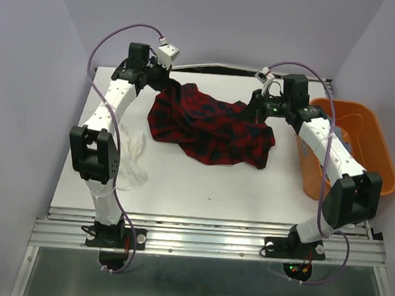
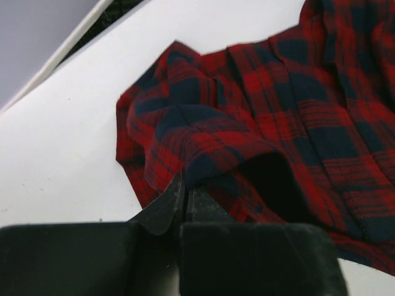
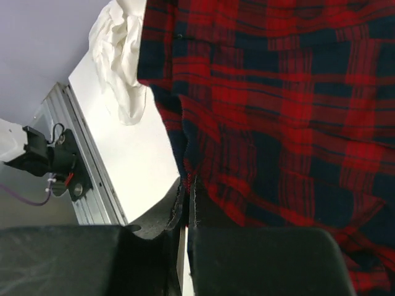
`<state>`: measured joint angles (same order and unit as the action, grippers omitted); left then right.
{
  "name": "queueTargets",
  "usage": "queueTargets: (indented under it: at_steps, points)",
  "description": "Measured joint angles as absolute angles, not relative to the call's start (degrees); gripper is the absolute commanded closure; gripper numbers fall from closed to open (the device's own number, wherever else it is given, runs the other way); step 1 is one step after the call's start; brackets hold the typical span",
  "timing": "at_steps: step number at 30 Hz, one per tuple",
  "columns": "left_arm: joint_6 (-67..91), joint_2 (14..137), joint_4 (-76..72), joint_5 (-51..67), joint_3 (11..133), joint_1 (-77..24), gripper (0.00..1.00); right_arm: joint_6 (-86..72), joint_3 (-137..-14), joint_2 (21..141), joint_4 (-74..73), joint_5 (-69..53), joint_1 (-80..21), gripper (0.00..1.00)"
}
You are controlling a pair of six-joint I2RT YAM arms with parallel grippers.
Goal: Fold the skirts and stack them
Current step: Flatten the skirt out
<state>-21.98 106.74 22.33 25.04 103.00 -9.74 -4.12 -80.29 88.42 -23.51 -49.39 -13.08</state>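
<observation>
I have both arms reaching toward the far half of the table (image 1: pixel 201 189), with the red-and-black plaid skirt (image 1: pixel 212 129) lying rumpled between them. The left end effector (image 2: pixel 185 198) has its two fingers pressed together on a fold at the skirt's far-left edge. In the left wrist view the cloth arches up from the table into the fingertips, with a dark hollow under the fold. The right end effector (image 3: pixel 187 192) is likewise pinched closed on the skirt's right-hand edge, and a hemmed seam runs straight down into the closed fingers. From above, the plaid cloth spreads in loose wrinkles from one grip to the other, and its near edge sags toward the middle of the table. The thin white skirt (image 1: pixel 132 158) sits crumpled on the left side of the table, partly under the left arm's forearm and apart from the plaid one. The right wrist camera also catches it, bunched beyond the plaid edge. An orange plastic tub (image 1: pixel 360 142) stands at the table's right edge, and the right arm crosses in front of its left wall. Something pale bluish shows inside it behind the arm, but I cannot tell what it is.
</observation>
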Motion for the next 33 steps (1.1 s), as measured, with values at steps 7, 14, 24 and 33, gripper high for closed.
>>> queueTargets:
  at_steps: [7,14,24,33]
  points:
    - [-23.53,104.42,22.44,24.86,102.85,-8.23,1.00,5.87,-86.96,88.73,-27.51,-39.22,-12.91,0.99]
    - [-20.34,100.31,13.76,22.68,103.00,-6.90,1.00,11.68,-104.55,96.47,-25.65,-25.43,-8.23,0.99]
    - [-16.91,126.93,9.87,18.39,139.33,-7.14,1.00,12.23,-132.88,125.40,-13.67,-13.54,-8.01,0.99]
    - [-17.34,121.99,-12.12,12.21,121.05,-8.05,1.00,8.01,-127.48,126.93,14.39,-9.50,-8.49,0.99]
